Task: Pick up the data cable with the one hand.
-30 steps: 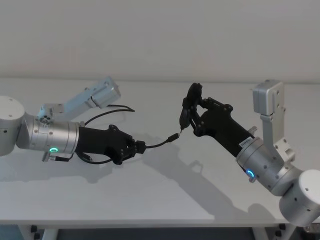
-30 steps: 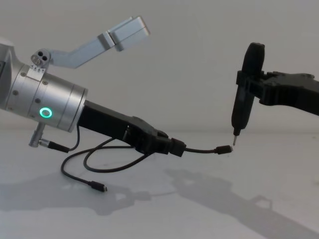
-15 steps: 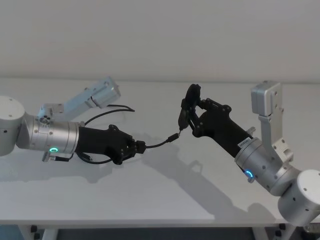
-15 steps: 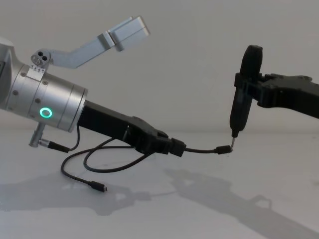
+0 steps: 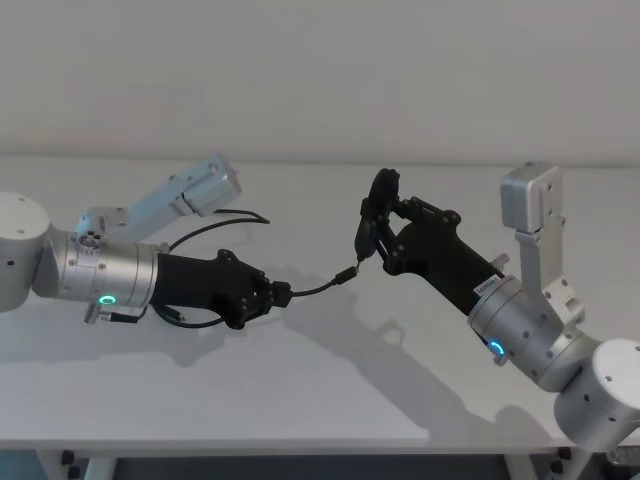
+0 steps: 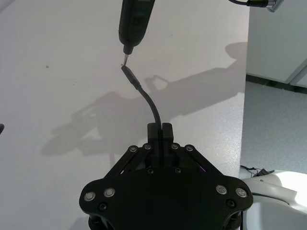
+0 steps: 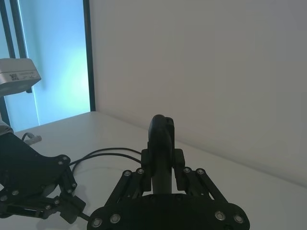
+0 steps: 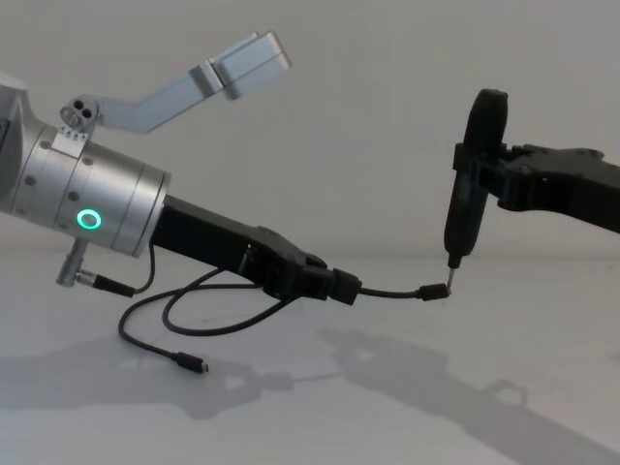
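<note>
Bright, even light from above; soft grey shadows fall on the white tabletop [image 8: 542, 320] beneath and beside each claw; focus is sharp throughout; a window glows blue behind the left arm.

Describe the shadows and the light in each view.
Head view: soft grey shadows of both arms lie on the white table, toward the near edge. Chest view: the left gripper, shut on the data cable, casts a blurred shadow beneath it; the green ring light glows. Left wrist view: arm shadows spread between the pen-shaped tool and the left gripper. Right wrist view: the right gripper shows dark against the bright wall, with the bluish window behind the left arm.
</note>
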